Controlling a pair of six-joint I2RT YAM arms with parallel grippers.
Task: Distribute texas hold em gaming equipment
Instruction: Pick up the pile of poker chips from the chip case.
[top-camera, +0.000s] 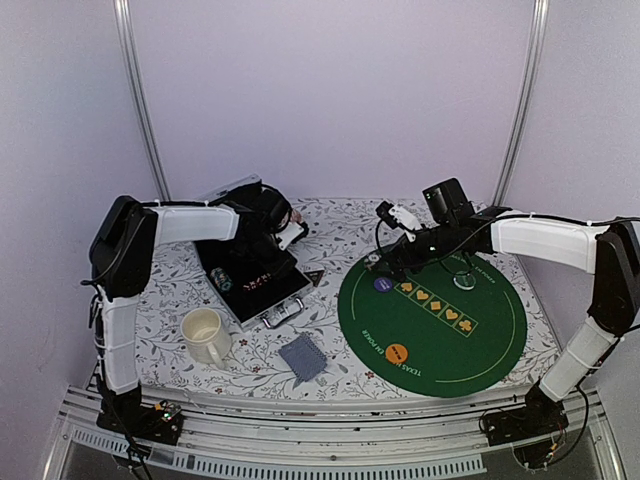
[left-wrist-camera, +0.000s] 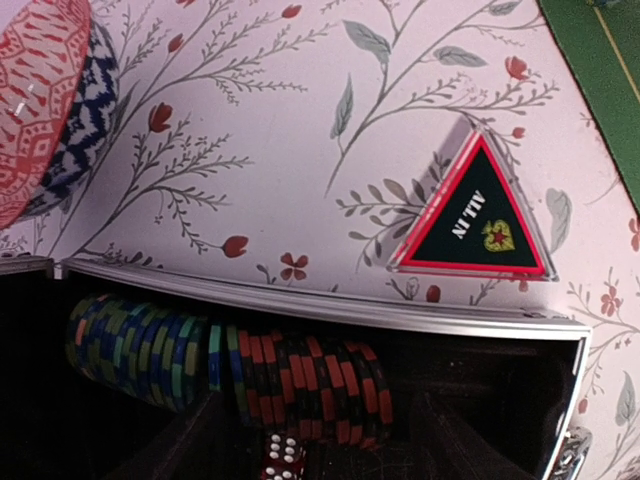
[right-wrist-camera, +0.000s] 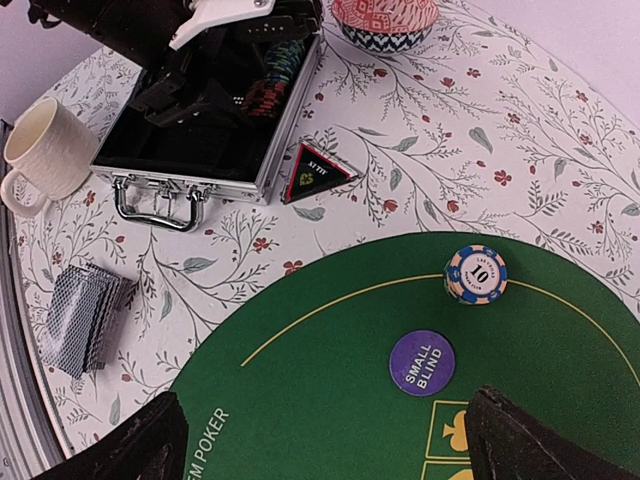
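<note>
While open, case (right-wrist-camera: 240, 187) with striped chips (left-wrist-camera: 300, 385)

Plain pale lilac walls (top-camera: 330, 90) enclose the floral-clothed table (top-camera: 165, 295), with 2 slim metal poles (top-camera: 140, 90) rising at the back corners. Ribbed aluminium rails (top-camera: 330, 435) run along its near edge under soft, even light.

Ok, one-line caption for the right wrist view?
Open right tool over the green mat with chip stack and purple disc; case, triangle marker, cards beyond.
</note>
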